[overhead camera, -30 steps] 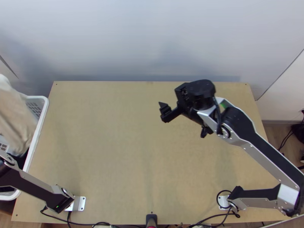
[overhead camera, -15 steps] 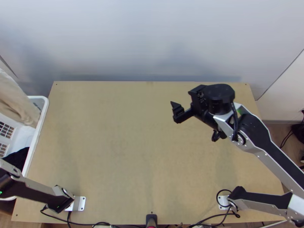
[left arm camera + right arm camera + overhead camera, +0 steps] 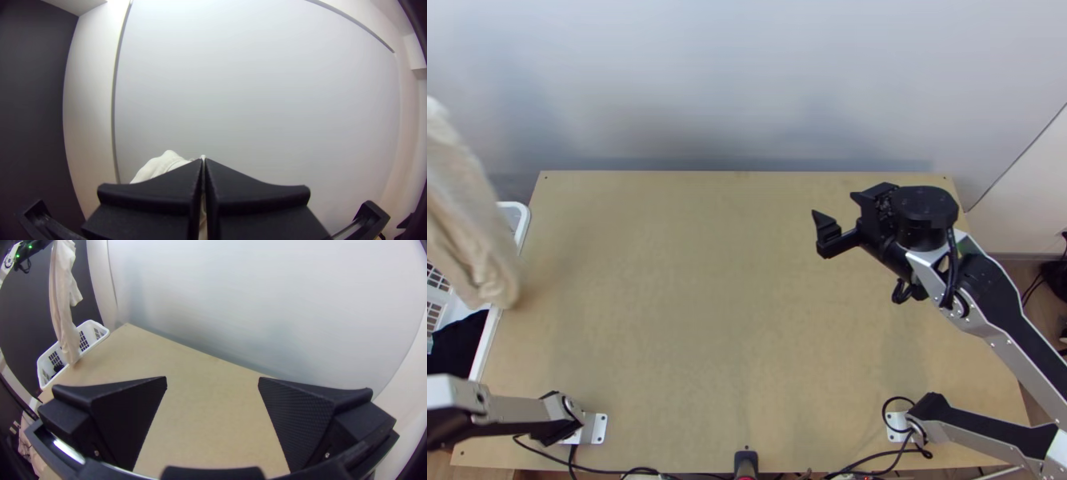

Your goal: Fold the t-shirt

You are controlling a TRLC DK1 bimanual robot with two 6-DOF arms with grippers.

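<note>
1. T-shirt (image 3: 463, 212): this pale beige cloth hung in a long, narrow, gathered drape at the table's left side. In the top view it crossed in front of part of the basket (image 3: 525, 224), its lower end over the table's left edge. Whether that end touched the table or the basket, I could not tell.

2. Left gripper (image 3: 204, 161): it was closed on the t-shirt, the fingertips almost meeting, with pale cloth showing between and behind them in its wrist view. The right wrist view showed the cloth dropping from this gripper, held high up. Which part of the garment it pinched could not be made out.

3. Right gripper (image 3: 819, 232): it was open and held nothing, its two black fingers wide apart in its own wrist view. It hung over the right half of the table (image 3: 707, 320), toward the far side, well apart from the t-shirt.

4. The white basket stood beside the table's left edge, with slotted walls and black cloth (image 3: 459, 344) bunched inside.

5. A pale wall panel (image 3: 747, 80) rose behind the table. Black cables (image 3: 607, 472) ran along the near edge, between the bases of the two arms.
</note>
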